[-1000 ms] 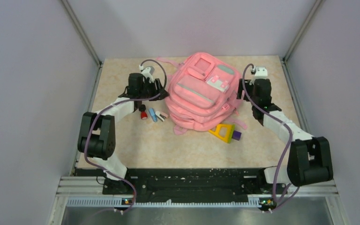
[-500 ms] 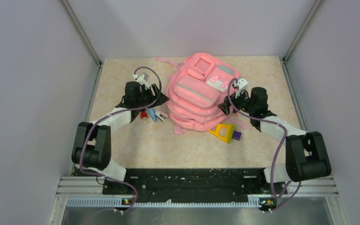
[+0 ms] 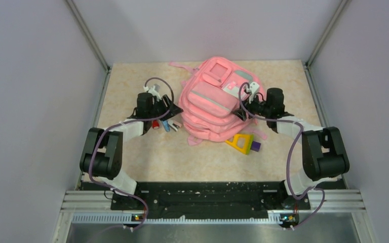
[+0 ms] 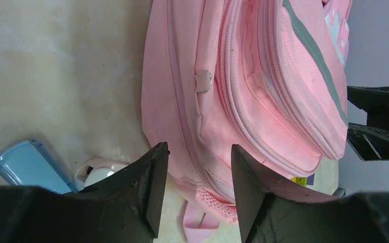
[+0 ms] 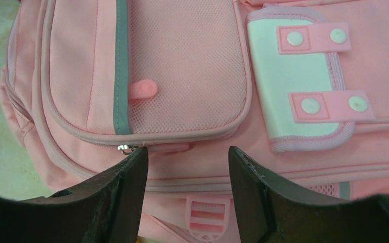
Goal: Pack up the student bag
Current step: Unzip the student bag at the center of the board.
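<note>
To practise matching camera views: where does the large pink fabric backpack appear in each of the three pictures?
Top external: the large pink fabric backpack sits near the centre of the picture.
Left wrist: the backpack fills the middle and right.
Right wrist: the backpack fills nearly the whole frame.
Shared landmark: its pale flap pocket with pink snap tabs.

Reads as soft, matt woven cloth all over the student bag point(image 4: 243, 91). Turns to open mesh on one front pocket point(image 5: 187, 66), beside a smoother, faintly shiny pale flap point(image 5: 294, 91). Glints like bright metal at the zip pull point(image 5: 125, 149). Looks like matt black plastic, rough and finely ridged, on the fingers point(image 4: 142, 192) of the left gripper point(image 4: 198, 167) and right gripper point(image 5: 187, 167). Gives a smooth, dull sheen on the marbled beige table point(image 4: 55, 66). Shines as glossy translucent plastic on the small blue case point(image 4: 28, 164).
</note>
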Motion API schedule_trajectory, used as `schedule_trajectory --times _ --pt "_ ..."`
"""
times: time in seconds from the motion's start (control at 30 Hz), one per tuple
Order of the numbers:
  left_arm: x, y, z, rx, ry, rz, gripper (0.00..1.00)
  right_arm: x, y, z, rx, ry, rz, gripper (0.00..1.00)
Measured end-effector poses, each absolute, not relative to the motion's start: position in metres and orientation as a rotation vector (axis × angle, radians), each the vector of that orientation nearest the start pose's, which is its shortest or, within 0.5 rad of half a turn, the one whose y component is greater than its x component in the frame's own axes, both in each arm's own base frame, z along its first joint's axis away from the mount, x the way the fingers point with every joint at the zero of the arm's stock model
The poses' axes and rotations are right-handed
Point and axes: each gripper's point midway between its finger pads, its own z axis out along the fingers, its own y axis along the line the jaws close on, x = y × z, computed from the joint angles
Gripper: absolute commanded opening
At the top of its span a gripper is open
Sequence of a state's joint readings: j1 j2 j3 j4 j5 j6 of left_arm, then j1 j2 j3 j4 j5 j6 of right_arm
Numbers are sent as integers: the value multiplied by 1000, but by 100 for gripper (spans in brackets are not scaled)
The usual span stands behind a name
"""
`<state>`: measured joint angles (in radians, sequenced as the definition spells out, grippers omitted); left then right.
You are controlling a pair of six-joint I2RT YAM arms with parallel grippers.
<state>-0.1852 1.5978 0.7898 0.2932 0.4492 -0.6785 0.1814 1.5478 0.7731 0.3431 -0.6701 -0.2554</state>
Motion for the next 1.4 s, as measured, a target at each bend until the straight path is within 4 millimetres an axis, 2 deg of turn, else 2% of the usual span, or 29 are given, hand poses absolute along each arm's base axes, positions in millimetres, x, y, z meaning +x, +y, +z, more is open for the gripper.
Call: schedule_trajectory --times 0.1,0.17,0.43,0.6,0.73,0.9,1.4 --pt "391 -175 99 -257 2182 -979 52 390 176 118 -848 1779 630 57" --pt "391 -177 94 -258 2193 -979 47 389 178 115 -855 1787 642 56" --pt "389 -185 92 -244 2194 -997 18 376 192 105 -904 1804 707 55" --pt "387 -186 91 -247 2192 -1005 0 370 202 108 -931 1782 742 45" --pt "388 -186 91 -255 2188 -1005 0 368 209 109 -943 1774 752 31" --pt "389 -184 90 -266 2179 -993 0 362 216 109 -958 1777 764 0" --pt "391 -187 85 -351 2141 -920 0 346 225 108 -835 1951 657 0"
